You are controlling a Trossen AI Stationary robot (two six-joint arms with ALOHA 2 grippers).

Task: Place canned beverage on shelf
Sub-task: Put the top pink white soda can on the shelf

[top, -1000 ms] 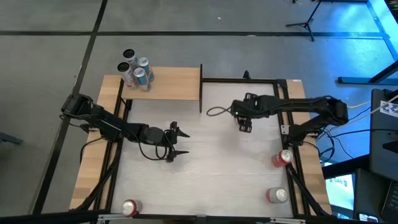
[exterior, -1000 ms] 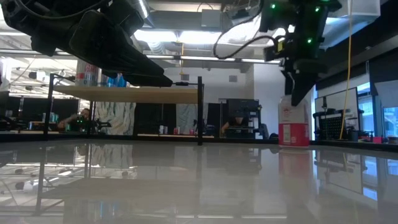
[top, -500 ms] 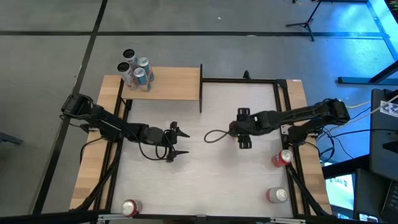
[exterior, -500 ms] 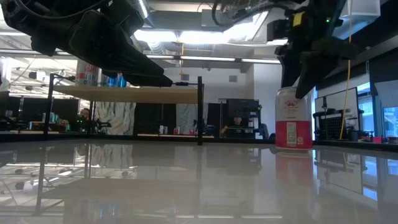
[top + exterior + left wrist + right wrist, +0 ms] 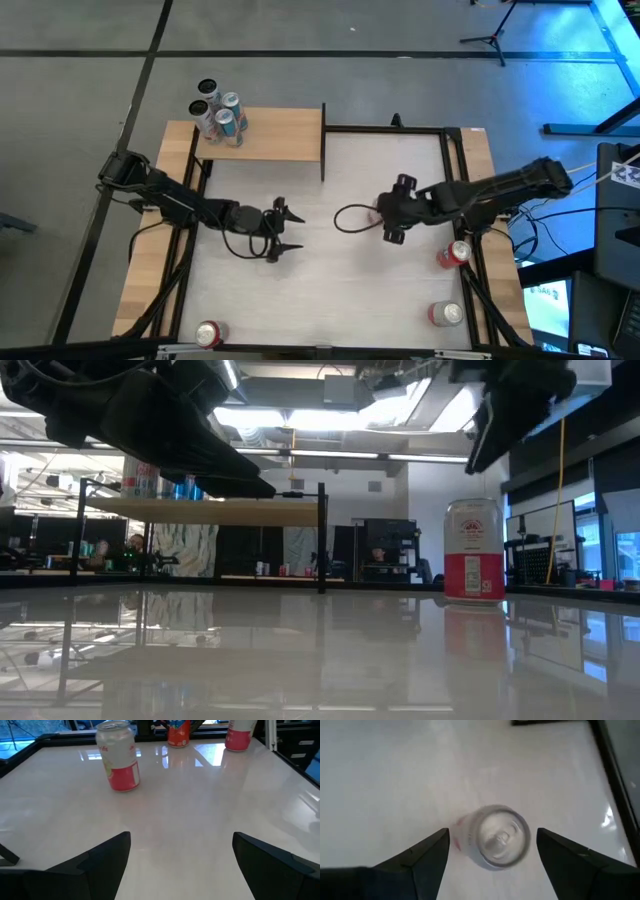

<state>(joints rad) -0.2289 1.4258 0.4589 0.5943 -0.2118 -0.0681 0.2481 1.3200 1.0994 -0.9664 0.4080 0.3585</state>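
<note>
White tabletop [image 5: 330, 290] fills the black frame, with the shelf [image 5: 270, 133] raised over its far-left corner and four cans [image 5: 218, 108] bunched at the shelf's left end. Going rightward, the left gripper [image 5: 284, 229] hangs with fingers spread and empty over the left-centre of the tabletop. The right gripper [image 5: 492, 870], also spread and empty, hovers straight above an upright can [image 5: 499, 836] right of centre. That can looks light, rigid yet dentable, with smooth, likely slippery walls; my judgement is to grip it mid-body across the round side. Compared with a second ago, the right arm has swung from the far side toward the tabletop's middle; the left has not moved.
</note>
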